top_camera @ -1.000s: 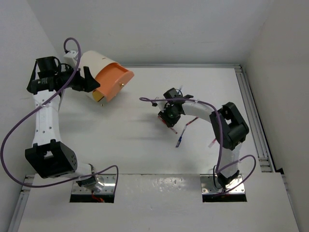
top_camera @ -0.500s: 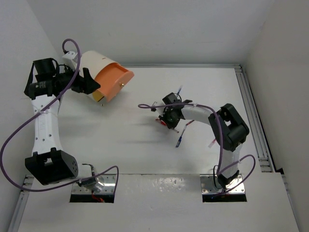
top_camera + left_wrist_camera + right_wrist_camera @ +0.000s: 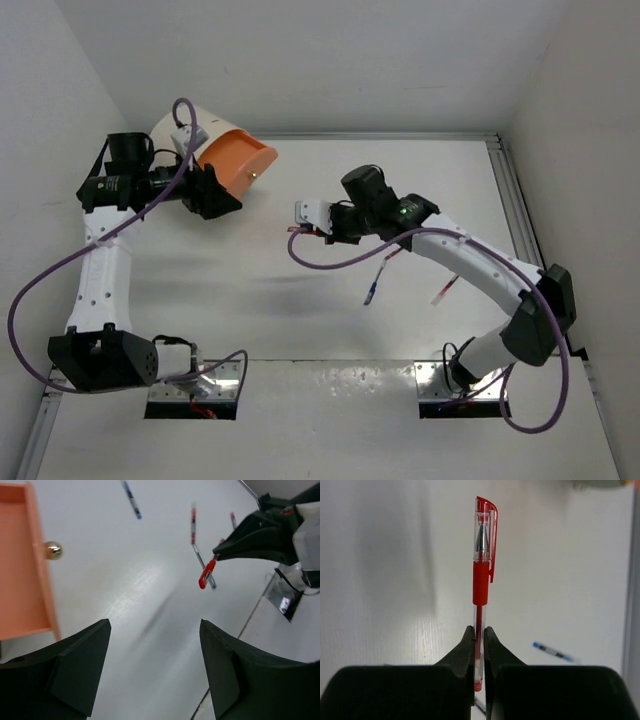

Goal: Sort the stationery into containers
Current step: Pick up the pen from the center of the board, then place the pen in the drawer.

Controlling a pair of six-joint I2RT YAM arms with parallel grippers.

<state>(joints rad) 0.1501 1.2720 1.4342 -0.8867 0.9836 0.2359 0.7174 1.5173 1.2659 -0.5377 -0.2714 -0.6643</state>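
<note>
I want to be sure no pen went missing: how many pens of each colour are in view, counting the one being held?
Red pens: 3 (held red pen in the right gripper, middle red pen, outer red pen)
Blue pens: 2 (near blue pen, far blue pen)
Total: 5 pens

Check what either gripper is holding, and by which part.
Right gripper pinches a red pen by its lower barrel, cap end out. Left gripper is open, holding nothing.
</note>
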